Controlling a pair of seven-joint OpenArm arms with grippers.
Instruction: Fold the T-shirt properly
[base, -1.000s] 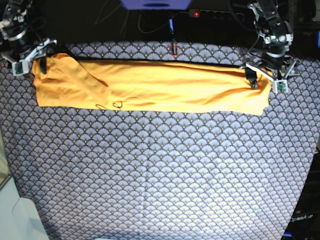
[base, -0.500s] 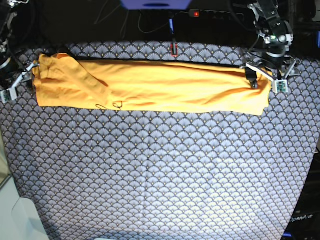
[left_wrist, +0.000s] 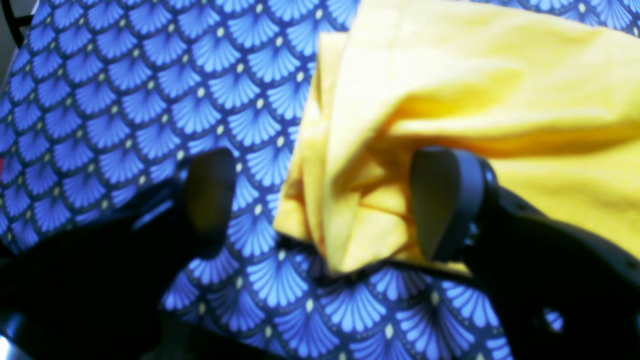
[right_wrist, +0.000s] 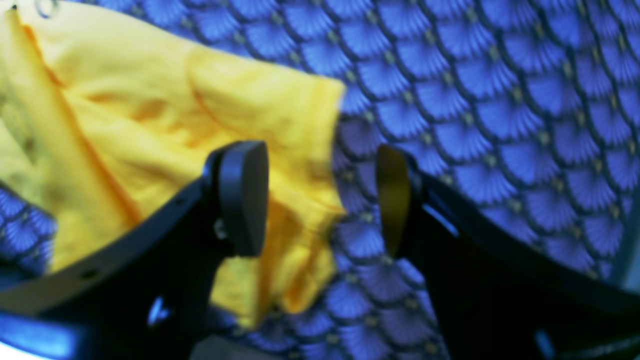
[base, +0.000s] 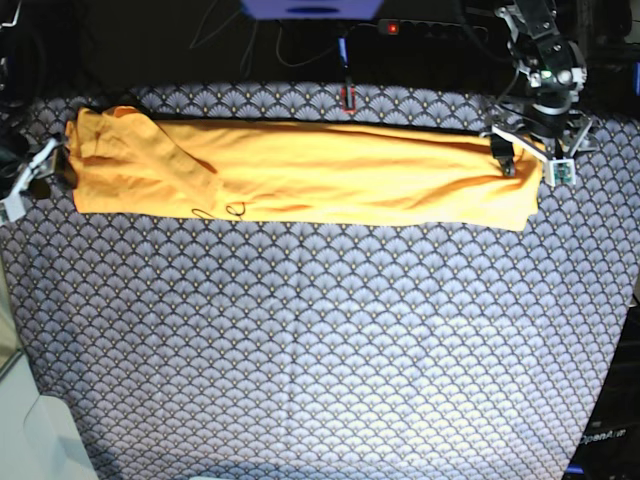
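Working across the base view from its left side, I find the right gripper (base: 38, 188) at the strip's end, fingers spread and nothing pinched between them. Its wrist view shows one finger over the yellow cloth and the other out beyond the edge, above the patterned tablecloth (base: 300, 340). I can't tell whether either fingertip touches the fabric.

Next comes the T-shirt (base: 300, 172), lying across the upper part of the tablecloth as a long, narrow band. A diagonal flap creases its left portion (untidy, though I think it will flatten with a little care). I judge the lengthwise folding to be largely made, and the step in hand to be lining up on the ends for a shorter fold.

At the other end, the left gripper (base: 535, 164) is open too, holding nothing, with one finger over the cloth and the other past its edge.

For the next move, I would settle both grippers squarely around the ends, lower gently and close on every layer. Catching only the top layer could pull the band apart; after a firm grip, I would bring an end inward.
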